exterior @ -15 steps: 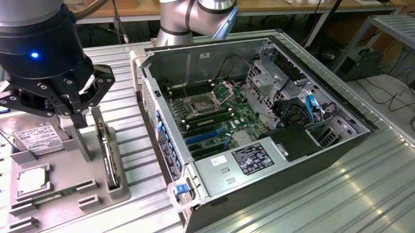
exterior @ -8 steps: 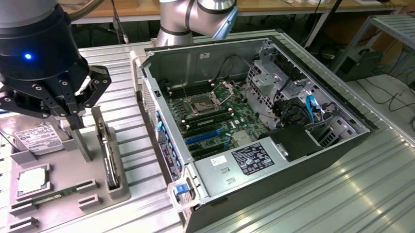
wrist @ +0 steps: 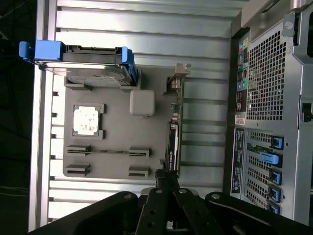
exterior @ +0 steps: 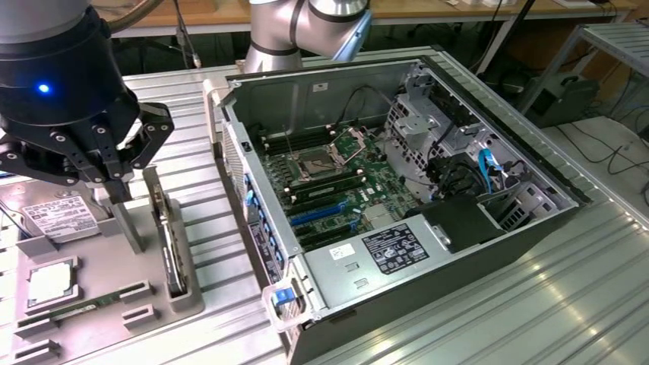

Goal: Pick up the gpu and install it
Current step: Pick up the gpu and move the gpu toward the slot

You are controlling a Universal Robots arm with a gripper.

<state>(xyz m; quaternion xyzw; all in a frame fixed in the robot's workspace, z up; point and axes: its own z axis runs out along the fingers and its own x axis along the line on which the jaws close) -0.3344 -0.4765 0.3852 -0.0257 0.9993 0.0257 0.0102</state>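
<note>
- Gripper (exterior: 117,190): black, with its fingers brought together. The tips are in the air, clear of the gpu. They hold nothing.
- Gpu (exterior: 167,243): a thin dark card standing on its long edge in a slot of the tray. It runs along the tray edge that faces the case (wrist: 172,142) and is not yet in the case.
- Tray (exterior: 102,266): a grey holder lying flat on the table just beside the case, on the exterior view's left (wrist: 117,132).
- Hard drive (exterior: 56,217): silver with a white label, held in a blue carrier at one end of the tray, well apart from the gpu (wrist: 93,66).
- Processor (exterior: 49,283): lies flat in a square recess near the tray's middle (wrist: 87,120).
- Memory stick (exterior: 76,310): narrow, set in brackets beyond the processor (wrist: 107,151).
- Block (exterior: 127,224): an upright pale post on the tray, between the hard drive and the gpu (wrist: 142,103).
- Case (exterior: 273,99): lies on its side with the panel off (wrist: 274,98).
- Motherboard (exterior: 335,175): exposed inside the case, with blue slots (exterior: 315,213) at its near edge.
- Table (exterior: 527,304): ribbed metal that carries both the tray and the case (wrist: 146,44).
</note>
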